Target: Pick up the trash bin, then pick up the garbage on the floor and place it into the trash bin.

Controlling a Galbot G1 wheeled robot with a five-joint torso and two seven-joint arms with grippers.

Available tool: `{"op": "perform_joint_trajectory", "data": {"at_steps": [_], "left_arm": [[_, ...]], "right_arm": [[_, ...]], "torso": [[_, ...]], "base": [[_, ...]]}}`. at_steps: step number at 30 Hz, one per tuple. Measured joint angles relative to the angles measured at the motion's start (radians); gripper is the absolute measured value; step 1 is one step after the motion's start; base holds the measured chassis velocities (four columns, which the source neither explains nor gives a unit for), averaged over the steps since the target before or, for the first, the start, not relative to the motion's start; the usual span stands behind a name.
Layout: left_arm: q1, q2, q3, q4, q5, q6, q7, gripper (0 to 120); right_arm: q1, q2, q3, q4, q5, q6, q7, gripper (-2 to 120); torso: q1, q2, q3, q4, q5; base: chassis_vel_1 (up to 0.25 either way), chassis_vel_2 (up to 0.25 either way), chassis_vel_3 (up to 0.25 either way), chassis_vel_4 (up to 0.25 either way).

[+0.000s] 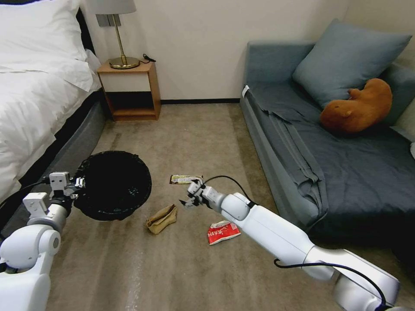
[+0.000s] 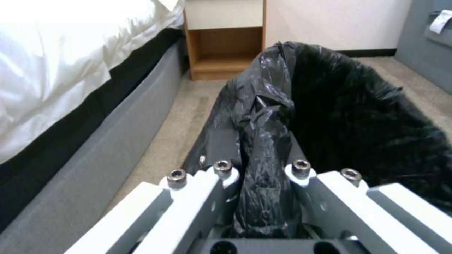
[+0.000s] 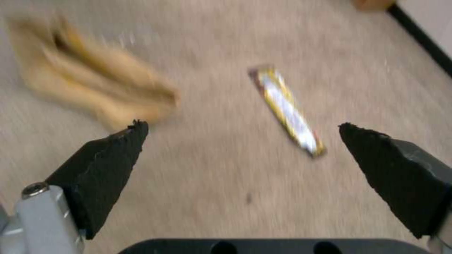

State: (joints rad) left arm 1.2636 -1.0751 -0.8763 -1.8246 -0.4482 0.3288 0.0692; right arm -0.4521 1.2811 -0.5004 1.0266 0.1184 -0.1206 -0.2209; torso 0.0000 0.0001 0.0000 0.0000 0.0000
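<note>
My left gripper (image 1: 80, 183) holds the trash bin (image 1: 114, 185) by its left rim, lifted off the carpet; the left wrist view shows the black bag (image 2: 268, 148) pinched between the fingers. My right gripper (image 1: 189, 199) hangs open above the carpet, between the flat dark-and-gold wrapper (image 1: 186, 179) and the tan paper bag (image 1: 162, 219). From the right wrist, the gold wrapper (image 3: 287, 111) lies between the open fingertips (image 3: 118, 148), and the paper bag (image 3: 89, 84) is to one side. A red-and-white wrapper (image 1: 223, 232) lies beside the right forearm.
A bed (image 1: 39, 86) runs along the left, and a wooden nightstand (image 1: 129, 90) with a lamp stands by the wall. A grey sofa (image 1: 328, 160) with a cushion and a brown plush animal (image 1: 356, 108) lines the right. Open carpet lies between them.
</note>
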Motion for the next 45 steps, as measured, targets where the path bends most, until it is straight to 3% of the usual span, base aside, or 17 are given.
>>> {"op": "perform_joint_trajectory", "data": {"at_steps": [5, 17, 38, 42, 43, 45], "left_arm": [[0.01, 0.005, -0.012, -0.003, -0.005, 0.0, -0.001, 6], [-0.006, 0.012, -0.004, 0.001, -0.007, 0.006, -0.004, 6], [-0.015, -0.008, 0.008, 0.011, -0.001, 0.008, -0.007, 6], [-0.013, -0.004, 0.002, 0.01, -0.002, 0.007, -0.007, 6], [-0.013, -0.004, 0.002, 0.01, -0.002, 0.007, -0.007, 6], [-0.018, -0.008, 0.007, 0.012, -0.002, 0.007, -0.008, 6]], "right_arm": [[-0.024, -0.022, 0.014, -0.073, -0.065, 0.027, -0.033, 100], [-0.107, -0.148, 0.034, -0.029, -0.111, 0.008, -0.098, 100], [-0.113, -0.03, 0.085, -0.215, -0.222, 0.126, -0.134, 99], [-0.111, -0.002, 0.109, -0.289, -0.3, 0.175, -0.163, 80], [-0.111, -0.002, 0.109, -0.289, -0.3, 0.175, -0.163, 80], [-0.107, 0.005, 0.12, -0.314, -0.317, 0.191, -0.17, 67]], "torso": [[0.0, 0.0, 0.0, 0.0, 0.0], [0.0, 0.0, 0.0, -0.0005, 0.0002], [0.0, 0.0, 0.0, 0.0002, 0.0], [0.0, 0.0, 0.0, 0.0, 0.0], [0.0, 0.0, 0.0, 0.0, 0.0], [0.0, 0.0, 0.0, 0.0002, 0.0]], "base": [[0.0, 0.0, 0.0, 0.0], [0.0, 0.0, 0.0, 0.0], [0.0, 0.0, 0.0, 0.0], [0.0, 0.0, 0.0, 0.0], [0.0, 0.0, 0.0, 0.0], [0.0, 0.0, 0.0, 0.0]]}}
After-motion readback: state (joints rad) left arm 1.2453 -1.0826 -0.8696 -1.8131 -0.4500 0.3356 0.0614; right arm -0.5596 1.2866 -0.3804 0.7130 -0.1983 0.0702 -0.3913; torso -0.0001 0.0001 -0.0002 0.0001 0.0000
